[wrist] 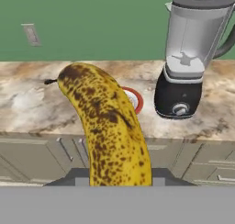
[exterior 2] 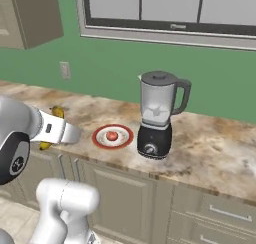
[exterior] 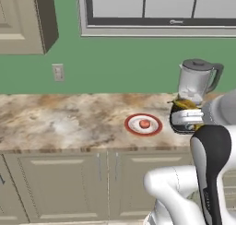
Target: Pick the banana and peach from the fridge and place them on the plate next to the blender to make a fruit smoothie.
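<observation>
Your gripper [wrist: 120,181] is clamped on the banana [wrist: 106,126], a yellow one heavily freckled with brown, which rises from between the jaws up the middle of the hand view. In the right base view the banana [exterior 2: 57,112] pokes out above and below the white hand.

Ahead of the gripper and just past the banana's tip lies the red-rimmed plate [wrist: 137,99] on the marbled counter [exterior: 55,120], with the peach [exterior: 144,123] sitting at its centre. To the gripper's right, just beside the plate, stands the blender [exterior 2: 157,115], black base, clear jar, dark lid, handle on its far side.

You will find no readable writing; a small mark on the window frame [exterior: 176,21] above is too blurred to read. A wall outlet [exterior: 58,72] sits off to the left.

The arm reaches forward with the hand held roughly level in front of the counter edge, pointing towards the plate.
</observation>
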Tool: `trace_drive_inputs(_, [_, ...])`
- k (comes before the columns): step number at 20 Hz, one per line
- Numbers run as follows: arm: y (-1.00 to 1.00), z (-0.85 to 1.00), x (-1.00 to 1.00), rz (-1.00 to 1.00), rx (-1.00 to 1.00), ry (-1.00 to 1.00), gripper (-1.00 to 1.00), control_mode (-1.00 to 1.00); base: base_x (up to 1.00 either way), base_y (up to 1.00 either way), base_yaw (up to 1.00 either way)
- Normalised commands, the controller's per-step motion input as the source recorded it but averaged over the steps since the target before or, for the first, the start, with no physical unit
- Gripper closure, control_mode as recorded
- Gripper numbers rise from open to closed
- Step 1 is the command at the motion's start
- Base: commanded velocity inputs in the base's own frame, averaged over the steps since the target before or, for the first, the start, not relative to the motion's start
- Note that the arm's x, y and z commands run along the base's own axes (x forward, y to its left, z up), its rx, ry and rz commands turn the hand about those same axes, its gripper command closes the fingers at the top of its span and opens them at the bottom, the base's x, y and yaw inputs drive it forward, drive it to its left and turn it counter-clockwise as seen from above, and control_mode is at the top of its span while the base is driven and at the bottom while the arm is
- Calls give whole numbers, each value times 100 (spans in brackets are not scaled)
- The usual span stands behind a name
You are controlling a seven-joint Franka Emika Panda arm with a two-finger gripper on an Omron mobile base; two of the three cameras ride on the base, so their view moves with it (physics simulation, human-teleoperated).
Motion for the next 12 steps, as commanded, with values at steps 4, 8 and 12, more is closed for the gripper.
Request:
trace_drive_inputs(4, [0,0,0,0,0,0,100,100,2,98,-29])
trace_drive_inputs(8, [0,-8,22,-3,0,5,100,-100,47,21,-18])
trace_drive_inputs(12, [-26,-41,99,-4,0,15,100,-100,0,0,0])
